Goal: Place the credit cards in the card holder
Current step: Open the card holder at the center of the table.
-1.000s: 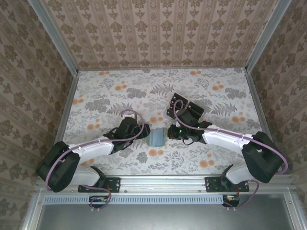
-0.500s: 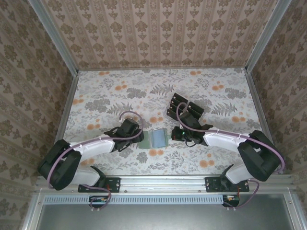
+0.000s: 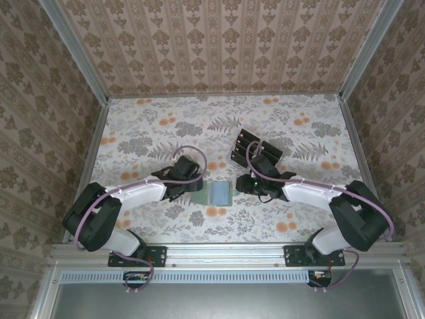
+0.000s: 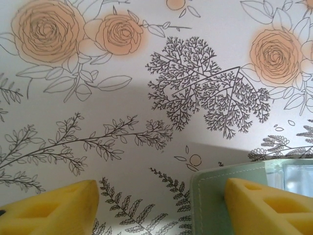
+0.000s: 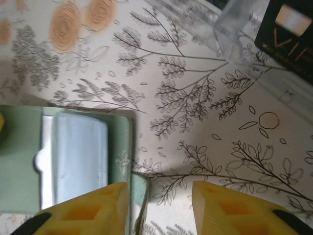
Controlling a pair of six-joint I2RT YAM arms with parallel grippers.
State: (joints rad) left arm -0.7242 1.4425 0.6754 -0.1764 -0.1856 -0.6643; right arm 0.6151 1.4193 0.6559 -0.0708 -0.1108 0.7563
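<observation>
The card holder lies opened flat on the floral table between my two grippers, its pale blue-green pockets facing up. My left gripper is open at its left edge. In the left wrist view one yellow finger rests over the green corner, and the other stands well off it on the cloth. My right gripper is open at the right edge, with one finger over the wallet's border. Black credit cards lie in a clear tray behind; one card has pale lettering.
The clear plastic tray sits just beyond my right gripper, toward the back of the table. Patterned walls close the table on three sides. The rail with both arm bases runs along the near edge.
The card holder stood bunched up between the grippers and now lies spread flat. My right gripper has opened off it. My left arm shifted slightly forward and right.
</observation>
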